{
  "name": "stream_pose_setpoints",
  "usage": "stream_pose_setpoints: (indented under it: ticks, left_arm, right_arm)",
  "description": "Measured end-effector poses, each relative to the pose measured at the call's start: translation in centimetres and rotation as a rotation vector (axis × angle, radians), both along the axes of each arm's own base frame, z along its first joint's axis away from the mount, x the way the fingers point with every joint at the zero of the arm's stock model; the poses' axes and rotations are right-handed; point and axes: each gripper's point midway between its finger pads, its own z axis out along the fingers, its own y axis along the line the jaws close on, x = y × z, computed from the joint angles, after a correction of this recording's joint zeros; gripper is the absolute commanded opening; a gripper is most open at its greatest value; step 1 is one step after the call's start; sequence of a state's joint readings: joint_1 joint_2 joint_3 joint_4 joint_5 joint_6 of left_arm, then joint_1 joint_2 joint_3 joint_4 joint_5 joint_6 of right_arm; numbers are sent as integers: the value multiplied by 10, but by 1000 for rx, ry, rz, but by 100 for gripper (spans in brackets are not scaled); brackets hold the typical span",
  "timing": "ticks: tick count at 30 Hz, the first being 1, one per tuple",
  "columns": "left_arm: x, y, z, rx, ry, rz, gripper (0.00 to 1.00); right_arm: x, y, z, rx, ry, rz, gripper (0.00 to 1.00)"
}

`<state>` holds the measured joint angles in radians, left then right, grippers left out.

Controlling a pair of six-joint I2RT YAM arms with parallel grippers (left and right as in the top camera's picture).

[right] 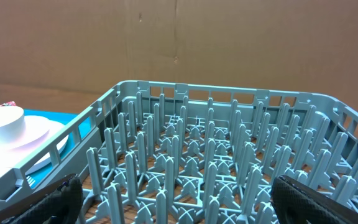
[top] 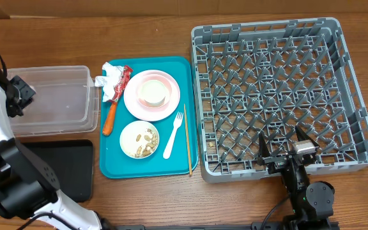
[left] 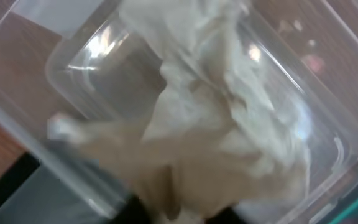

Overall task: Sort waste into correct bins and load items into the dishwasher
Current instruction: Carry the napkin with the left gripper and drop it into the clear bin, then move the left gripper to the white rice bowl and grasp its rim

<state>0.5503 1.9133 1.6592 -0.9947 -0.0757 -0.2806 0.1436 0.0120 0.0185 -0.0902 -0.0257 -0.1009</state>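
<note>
Left pincer [top: 19,92] hangs over the left part of the clear tub [top: 56,102]. Left wrist view, blurred: crumpled white napkin [left: 222,124] fills the frame above the tub floor. Cannot tell whether the jaws pinch it or stand apart.

Right pincer [top: 281,144] is spread wide, pinching nothing, at the near edge of the grey dish rack [top: 280,89].

On the teal tray [top: 184,67]: pink plate [top: 133,102] far; white bowl [top: 139,139] with scraps near; fork [top: 173,135] and chopstick [top: 187,137] to the right; carrot stick [top: 110,117], red wrapper [top: 122,80] and another white napkin on the left edge.

Black tray [top: 62,169] sits on the surface, near side of the tub.
</note>
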Motion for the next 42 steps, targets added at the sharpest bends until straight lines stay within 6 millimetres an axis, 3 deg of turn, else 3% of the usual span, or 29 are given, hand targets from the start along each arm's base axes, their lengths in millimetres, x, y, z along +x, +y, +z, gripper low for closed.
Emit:
stream_pose_setpoints:
  ticks: [3,9,11,13,15,20,23,24,25,29,32,35,37,42]
  left_arm:
    - [2,2,0,5,-6,-2,92]
    - [5,-7,21,-31,-20,-42,84]
    - [11,-17,36,-64,-51,-68,84]
    - [10,-39,52,-121,-73,-116,85]
    - [-4,-85,75,-203,-68,-200,84]
    - [-30,-186,123,-220,-66,-463,84]
    - [-47,-247,143,-206,-66,-648,81]
    - [-59,-277,147,-202,-42,-743,79]
    - [-61,-285,147,-204,-34,-765,78]
    - [-77,-333,131,-171,43,-877,76]
    - [-101,-367,97,-127,157,-946,76]
    - [-104,-383,67,-88,179,-956,75]
    - [-109,-396,31,-65,200,-957,75]
    - [-111,-398,-24,-48,192,-928,57]
  right_arm:
    - [0,0,0,0,0,0,100]
    - [0,0,0,-1,0,0,100]
    - [0,0,0,-1,-1,0,100]
    - [0,0,0,0,0,0,100]
    - [0,0,0,0,-1,0,100]
    - [0,0,0,-1,-1,0,100]
    - [0,0,0,-1,0,0,100]
    - [0,0,0,0,0,0,100]
    - [0,0,0,0,0,0,100]
    - [0,0,0,0,0,0,100]
    - [0,0,0,-1,0,0,100]
    - [0,0,0,-1,-1,0,100]
    - [0,0,0,-1,-1,0,100]
    - [0,0,0,0,-1,0,100]
